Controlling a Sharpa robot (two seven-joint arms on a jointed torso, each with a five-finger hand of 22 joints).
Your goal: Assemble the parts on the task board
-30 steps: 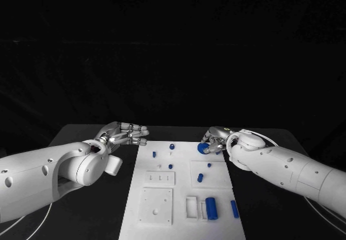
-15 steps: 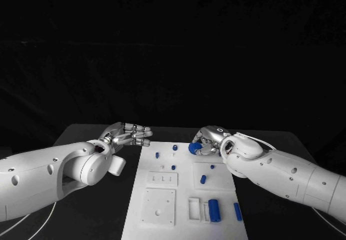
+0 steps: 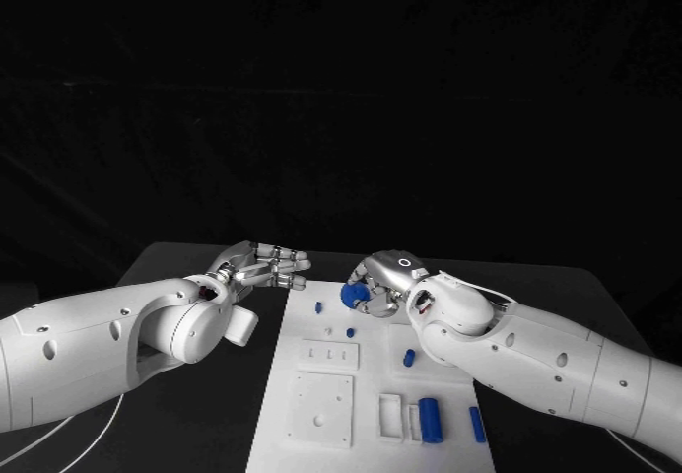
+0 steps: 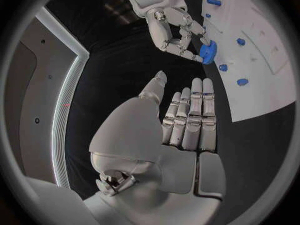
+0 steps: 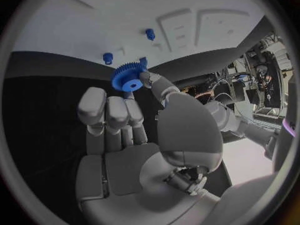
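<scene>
Head view, centre of frame: right hand point(image 3: 381, 286) pinching a small blue gear point(image 3: 354, 294) between thumb and fingertips, hovering over the far end of the white task board point(image 3: 320, 404), just beside two small blue pegs point(image 3: 320, 306) standing near that edge. Right wrist view, upper middle: same gear point(image 5: 129, 78), toothed rim and centre hole plain to see, gripped at its edge by the fingers point(image 5: 106, 110), with two blue pegs point(image 5: 150, 33) on the board beyond. Left hand point(image 3: 261, 266) left of centre in the head view, off the board's left edge above the black table point(image 3: 170, 261), holding nothing, fingers nearly straight and slightly apart; left wrist view, lower middle, showing that hand point(image 4: 187, 120) with fingers side by side and extended, empty. Lower part of the head view: a larger blue cylinder point(image 3: 430, 419) and a slim blue bar point(image 3: 478, 424) lying near the board's near end. Likely risks from here: gear held only by its rim, so liable to tilt or slip on release; centre hole missing its peg if lowered off-axis; fingers knocking the neighbouring peg, given how near it stands.
</scene>
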